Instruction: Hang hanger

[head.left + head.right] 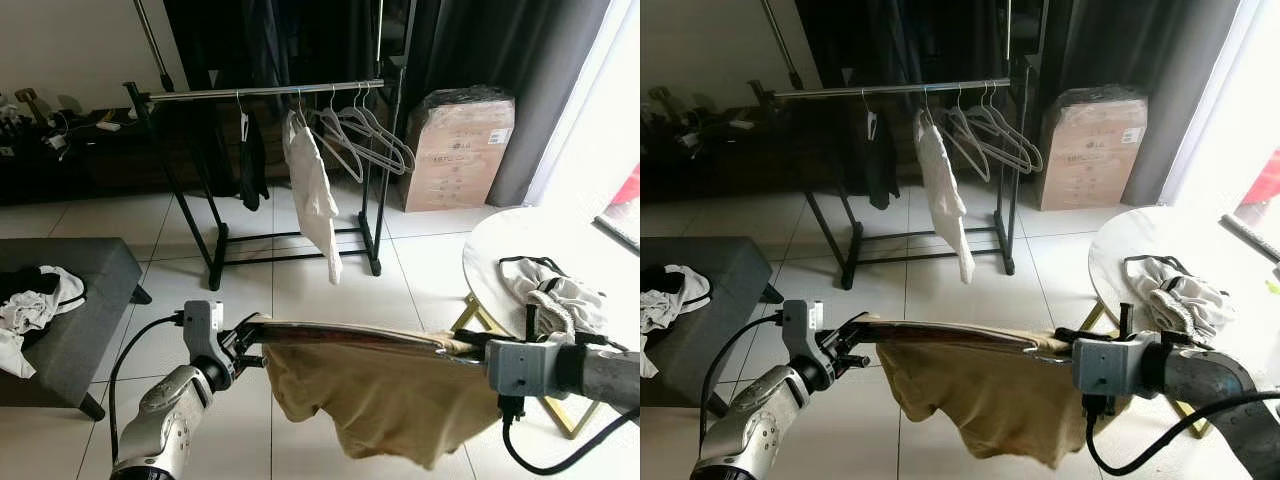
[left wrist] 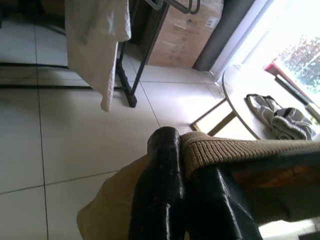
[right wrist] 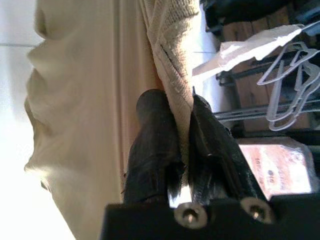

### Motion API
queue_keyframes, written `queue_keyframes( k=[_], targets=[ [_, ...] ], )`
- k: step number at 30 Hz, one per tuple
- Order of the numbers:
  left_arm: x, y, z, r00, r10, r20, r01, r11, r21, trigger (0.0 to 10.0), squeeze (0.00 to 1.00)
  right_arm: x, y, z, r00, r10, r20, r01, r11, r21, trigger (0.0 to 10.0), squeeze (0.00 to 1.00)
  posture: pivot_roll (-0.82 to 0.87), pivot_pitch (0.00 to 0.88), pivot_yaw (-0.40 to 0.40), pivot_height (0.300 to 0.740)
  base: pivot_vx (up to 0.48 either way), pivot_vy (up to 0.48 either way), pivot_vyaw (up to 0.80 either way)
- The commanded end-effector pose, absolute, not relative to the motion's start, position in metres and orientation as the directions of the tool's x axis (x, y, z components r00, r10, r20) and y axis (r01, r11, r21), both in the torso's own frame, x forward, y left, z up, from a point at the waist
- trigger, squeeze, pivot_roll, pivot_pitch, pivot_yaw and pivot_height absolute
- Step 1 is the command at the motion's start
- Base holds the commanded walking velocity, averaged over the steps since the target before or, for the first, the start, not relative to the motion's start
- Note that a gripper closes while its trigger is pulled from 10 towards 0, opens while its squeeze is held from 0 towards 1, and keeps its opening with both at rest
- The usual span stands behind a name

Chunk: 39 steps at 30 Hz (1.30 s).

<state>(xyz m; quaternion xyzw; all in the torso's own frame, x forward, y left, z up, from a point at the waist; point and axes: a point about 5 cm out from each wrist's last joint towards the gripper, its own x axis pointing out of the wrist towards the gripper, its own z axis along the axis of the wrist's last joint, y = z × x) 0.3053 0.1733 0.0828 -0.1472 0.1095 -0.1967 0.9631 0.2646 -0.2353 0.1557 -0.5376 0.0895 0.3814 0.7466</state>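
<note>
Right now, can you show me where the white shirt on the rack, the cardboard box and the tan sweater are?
white shirt (image 1: 312, 190), left eye view, middle of its hanging cloth.
cardboard box (image 1: 455, 155), left eye view, its front face.
tan sweater (image 1: 385, 395), left eye view, its drooping body.

Hanger (image 1: 350, 337) mostly hidden under tan garment (image 1: 385, 395), print on cardboard box (image 1: 455, 150) too small to read, round table (image 1: 500, 262) cut off by frame edge
</note>
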Motion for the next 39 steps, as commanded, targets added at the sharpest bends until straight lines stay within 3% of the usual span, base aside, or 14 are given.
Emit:
queue_keyframes(
  k=[1,8,17,20,23,24,25,26,27,28,29,37,38,39],
  targets=[
    [0.302,0.209,0.089,0.937,-0.308,-0.165,0.262,0.931,-0.253,0.0,0.0,0.266,-0.288,0.152,0.742,0.19,-0.643,-0.667,0.124,-0.734,0.0,0.0,-0.09,0.112,0.029,0.74,0.0,0.0,0.0],
    [0.299,0.209,0.086,0.918,-0.34,-0.203,0.294,0.929,-0.225,0.0,0.0,0.267,-0.309,0.151,0.739,0.027,-0.673,-0.674,0.04,-0.738,0.0,0.0,-0.09,0.108,0.028,0.74,0.0,0.0,0.0],
    [0.296,0.209,0.08,0.905,-0.341,-0.255,0.304,0.936,-0.174,0.0,0.0,0.267,-0.315,0.151,0.725,-0.024,-0.688,-0.689,-0.02,-0.725,0.0,0.0,-0.09,0.105,0.027,0.74,0.0,0.0,0.0],
    [0.297,0.205,0.084,0.897,-0.37,-0.243,0.332,0.925,-0.184,0.0,0.0,0.267,-0.311,0.148,0.721,-0.003,-0.693,-0.693,-0.007,-0.721,0.0,0.0,-0.09,0.105,0.025,0.74,0.0,0.0,0.0],
    [0.295,0.184,0.097,0.842,-0.508,-0.18,0.469,0.856,-0.219,0.0,0.0,0.27,-0.29,0.14,0.718,0.083,-0.691,-0.695,0.051,-0.717,0.0,0.0,-0.09,0.104,0.023,0.74,0.0,0.0,0.0],
    [0.293,0.176,0.103,0.813,-0.562,-0.152,0.526,0.821,-0.22,1.0,0.0,0.27,-0.284,0.137,0.711,0.101,-0.696,-0.702,0.055,-0.71,0.0,0.0,-0.09,0.103,0.023,0.74,0.0,0.0,0.0],
    [0.287,0.16,0.115,0.737,-0.668,-0.108,0.639,0.739,-0.215,3.2,0.0,0.271,-0.271,0.13,0.694,0.14,-0.707,-0.718,0.063,-0.693,0.0,0.0,-0.09,0.105,0.023,0.74,0.0,0.0,0.0],
    [0.287,0.16,0.115,0.737,-0.668,-0.108,0.639,0.739,-0.215,3.2,0.0,0.271,-0.271,0.13,0.694,0.14,-0.707,-0.718,0.063,-0.693,0.0,0.0,-0.09,0.105,0.023,0.74,0.0,0.0,0.0],
    [0.283,0.151,0.122,0.681,-0.727,-0.093,0.703,0.684,-0.194,7.0,0.0,0.271,-0.262,0.125,0.679,0.17,-0.714,-0.731,0.067,-0.679,0.0,0.0,-0.09,0.104,0.023,0.74,0.0,0.0,0.0],
    [0.28,0.146,0.126,0.642,-0.76,-0.1,0.74,0.648,-0.179,9.0,0.0,0.27,-0.254,0.121,0.661,0.197,-0.724,-0.745,0.058,-0.664,0.0,0.0,-0.09,0.105,0.022,0.74,0.0,0.0,0.0],
    [0.279,0.144,0.127,0.629,-0.77,-0.106,0.751,0.637,-0.176,10.0,0.0,0.27,-0.252,0.12,0.654,0.207,-0.728,-0.75,0.055,-0.659,0.0,0.0,-0.09,0.106,0.021,0.74,0.0,0.0,0.0],
    [0.252,0.136,0.132,0.388,-0.88,-0.274,0.906,0.418,-0.06,10.0,0.0,0.269,-0.219,0.107,0.579,0.319,-0.751,-0.795,0.014,-0.607,0.0,0.0,-0.08,0.11,0.02,0.74,0.0,0.0,0.0],
    [0.251,0.137,0.131,0.383,-0.874,-0.299,0.911,0.411,-0.033,10.0,0.14,0.27,-0.216,0.108,0.574,0.331,-0.749,-0.797,0.018,-0.603,0.0,0.0,-0.08,0.111,0.02,0.74,0.0,0.0,0.0],
    [0.251,0.137,0.131,0.383,-0.874,-0.299,0.911,0.411,-0.033,10.0,0.14,0.27,-0.216,0.108,0.574,0.331,-0.749,-0.797,0.018,-0.603,0.0,0.0,-0.08,0.111,0.02,0.74,0.0,0.0,0.0]
  ],
)
